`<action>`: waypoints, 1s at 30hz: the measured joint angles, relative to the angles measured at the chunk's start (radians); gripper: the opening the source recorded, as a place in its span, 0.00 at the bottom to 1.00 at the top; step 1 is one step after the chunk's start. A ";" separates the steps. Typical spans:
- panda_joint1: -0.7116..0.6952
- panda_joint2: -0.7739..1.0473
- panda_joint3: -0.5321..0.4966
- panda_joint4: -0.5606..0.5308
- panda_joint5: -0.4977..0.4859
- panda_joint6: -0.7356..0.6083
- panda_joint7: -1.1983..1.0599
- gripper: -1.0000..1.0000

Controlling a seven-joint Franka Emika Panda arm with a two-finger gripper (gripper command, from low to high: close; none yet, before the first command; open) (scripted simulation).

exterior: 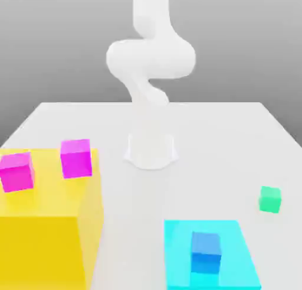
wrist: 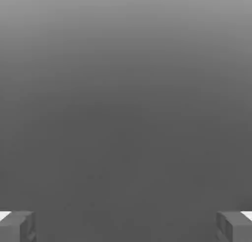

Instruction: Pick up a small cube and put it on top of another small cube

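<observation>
Exterior view: two pink cubes (exterior: 46, 165) on yellow block (exterior: 41, 241), one blue cube (exterior: 206, 252) on cyan slab (exterior: 177, 247).
Resting on top in both cases, not inside; green cube (exterior: 270, 199) directly on white table (exterior: 135, 206), near slab, toward the exterior view's right. In hand view, pincer (wrist: 126, 227) wide open, with nothing between the two fingers (wrist: 27, 226).

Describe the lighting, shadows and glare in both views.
Exterior view: bright and nearly shadowless, the white arm washing into the pale table, its base faint; the yellow block has a darker side face, grey backdrop darkening downward. Hand view: dim grey gradient, lighter at the top, with white patches beside the open gripper's fingertips.
</observation>
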 joint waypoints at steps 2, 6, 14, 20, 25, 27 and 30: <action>0.056 0.075 0.018 -0.036 0.018 0.044 -0.046 0.50; 0.160 0.216 0.060 -0.103 0.046 0.126 -0.130 0.50; 0.339 0.496 0.182 -0.237 0.065 0.291 -0.269 0.50; 0.479 0.711 0.281 -0.338 -0.023 0.417 -0.300 0.50; 0.569 0.896 0.222 -0.365 -0.195 0.534 -0.218 0.50; 0.617 0.968 0.162 -0.352 -0.249 0.590 -0.178 0.50; 0.662 1.034 0.108 -0.337 -0.290 0.643 -0.147 0.00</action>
